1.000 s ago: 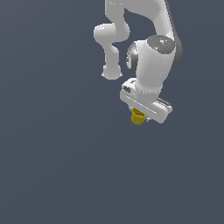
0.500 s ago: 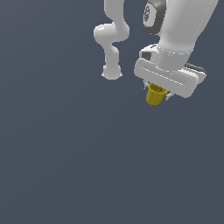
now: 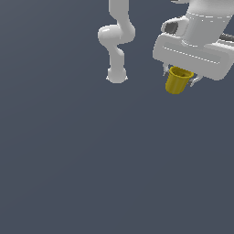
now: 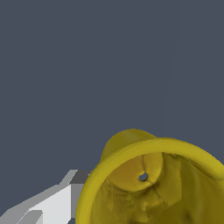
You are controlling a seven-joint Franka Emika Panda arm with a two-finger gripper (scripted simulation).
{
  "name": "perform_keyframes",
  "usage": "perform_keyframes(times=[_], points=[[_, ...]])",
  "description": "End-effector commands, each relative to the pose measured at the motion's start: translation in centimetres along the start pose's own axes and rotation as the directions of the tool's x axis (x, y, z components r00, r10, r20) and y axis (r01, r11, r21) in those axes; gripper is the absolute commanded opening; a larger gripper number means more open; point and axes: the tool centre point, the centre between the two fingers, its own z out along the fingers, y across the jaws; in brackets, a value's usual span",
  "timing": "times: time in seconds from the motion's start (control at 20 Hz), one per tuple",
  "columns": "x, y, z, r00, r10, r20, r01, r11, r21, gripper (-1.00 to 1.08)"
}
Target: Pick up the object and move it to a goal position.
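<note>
Yellow cup [image 3: 176, 81], unmarked, between the jaws, rim toward the wrist

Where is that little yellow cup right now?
In the exterior view's upper right, the yellow cup hangs rim-up, held in the white pincer.
</note>
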Motion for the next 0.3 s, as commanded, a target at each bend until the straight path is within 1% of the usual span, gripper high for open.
perform_keyframes(times=[0.0, 0.25], points=[[-0.32, -0.23, -0.9, 1.0, 0.001, 0.0, -0.001, 1.0, 0.0, -1.0], [-0.52, -0.43, -1.47, 1.0, 0.001, 0.0, -0.001, 1.0, 0.0, -1.0]])
